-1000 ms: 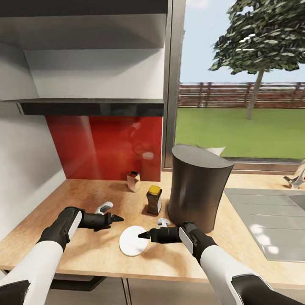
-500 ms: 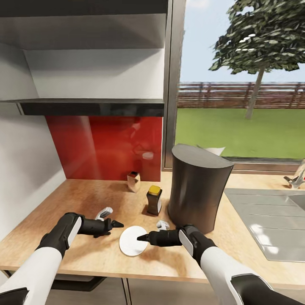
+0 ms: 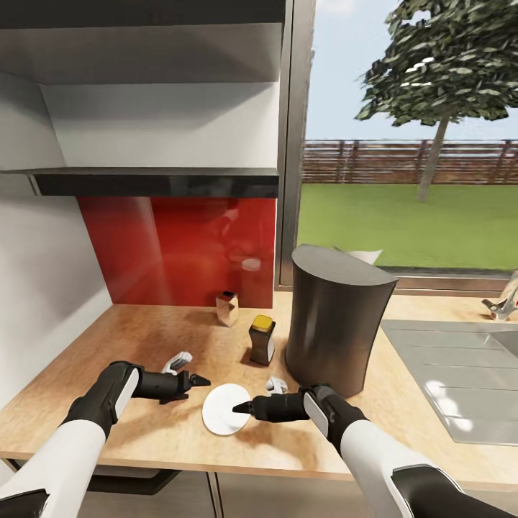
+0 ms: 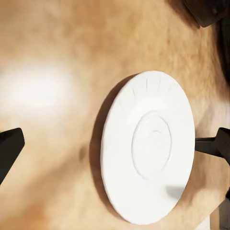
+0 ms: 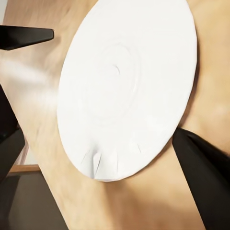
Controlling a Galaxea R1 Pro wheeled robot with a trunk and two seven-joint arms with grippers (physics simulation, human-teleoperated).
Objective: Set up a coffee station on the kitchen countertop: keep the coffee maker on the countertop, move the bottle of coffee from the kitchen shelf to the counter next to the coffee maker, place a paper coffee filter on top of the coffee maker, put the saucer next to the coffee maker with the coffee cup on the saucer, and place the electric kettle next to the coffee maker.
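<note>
On the kitchen countertop (image 3: 137,334) the white saucer (image 3: 221,411) lies flat in front of the tall dark-grey coffee maker (image 3: 334,316). The black bottle of coffee (image 3: 262,339) with a yellow cap stands just left of the coffee maker. Behind it, by the red backsplash, sits a small tan container. My right gripper (image 3: 241,408) is open, its tips low over the saucer's right edge; the saucer (image 5: 127,86) spans the space between its fingers. My left gripper (image 3: 196,379) is open just left of the saucer (image 4: 148,146). The kitchen shelf (image 3: 155,181) is bare. Coffee cup and electric kettle are out of view.
A steel sink (image 3: 460,374) with a faucet (image 3: 503,302) is set into the counter at the right. A white wall closes the left end. A window with a lawn and tree lies behind the coffee maker. The counter's front edge runs just below my forearms.
My right gripper has sunk a little toward the saucer's right edge. My left gripper has dropped slightly and drawn nearer the counter. The objects have not moved.
</note>
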